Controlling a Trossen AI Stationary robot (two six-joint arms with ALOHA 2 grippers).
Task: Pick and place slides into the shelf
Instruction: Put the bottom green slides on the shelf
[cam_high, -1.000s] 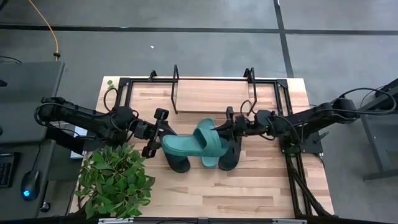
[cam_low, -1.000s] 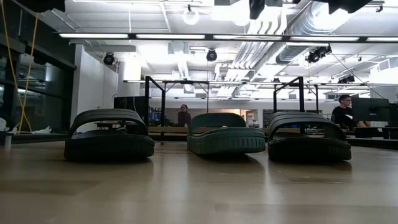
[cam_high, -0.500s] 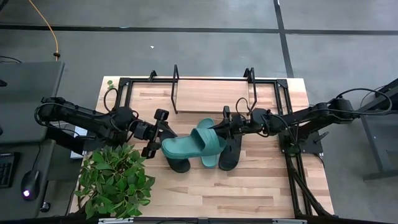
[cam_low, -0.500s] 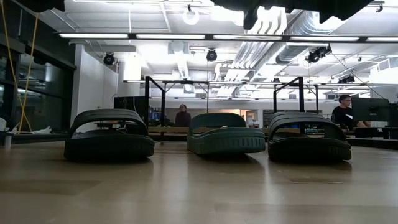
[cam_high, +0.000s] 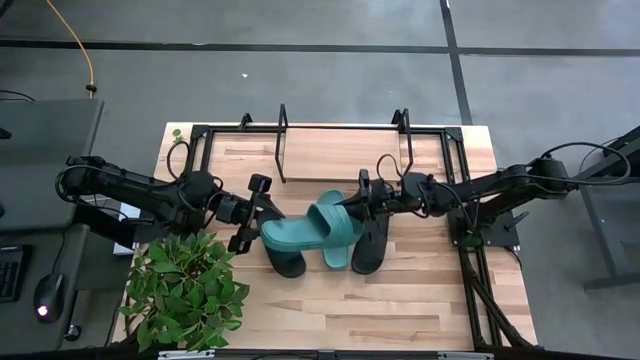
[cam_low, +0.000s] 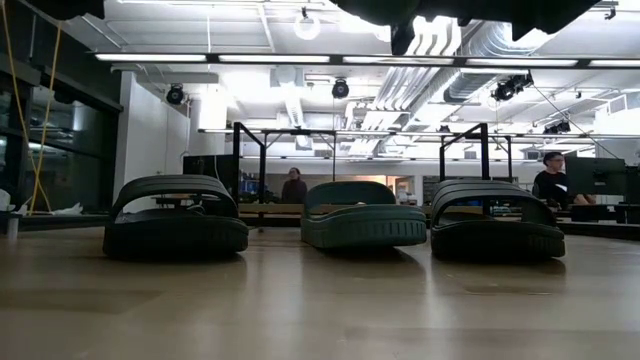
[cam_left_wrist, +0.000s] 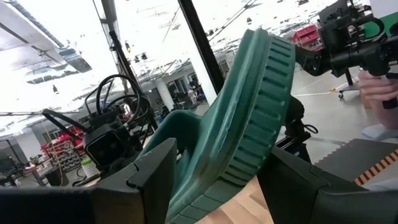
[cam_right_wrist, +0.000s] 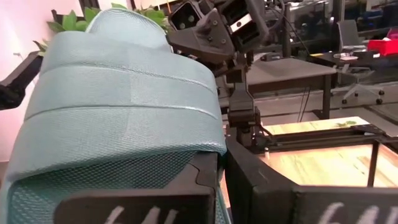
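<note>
Starting at the left of the high view, a potted plant (cam_high: 185, 290) fills the lower left corner of the table (cam_high: 420, 310). Just above it the left gripper (cam_high: 262, 222) reaches toward the middle and holds its fingers open around the heel end of a teal slide (cam_high: 300, 235). Its claw is partly open and has yet to close on the sole. The left wrist view shows this up close, with one dark finger (cam_left_wrist: 155, 180) on each side of the ribbed teal sole (cam_left_wrist: 249, 124).

The low view shows what the top-down picture hides. Only three slides rest on the wood: a black slide (cam_low: 175, 225) at left, a second teal slide (cam_low: 363, 222) in the centre and another black slide (cam_low: 497, 228) at right. The one between the left gripper's fingers is therefore lifted clear.

Right of centre in the high view, the right gripper (cam_high: 362, 205) sits against the raised slide's strap with its claw closed tight. The right wrist view shows that strap (cam_right_wrist: 124, 106) filling the frame just past the fingers (cam_right_wrist: 280, 193). I cannot tell whether they pinch it.

The shelf (cam_high: 340, 155) stands at the upper middle, apart from all four slides.
</note>
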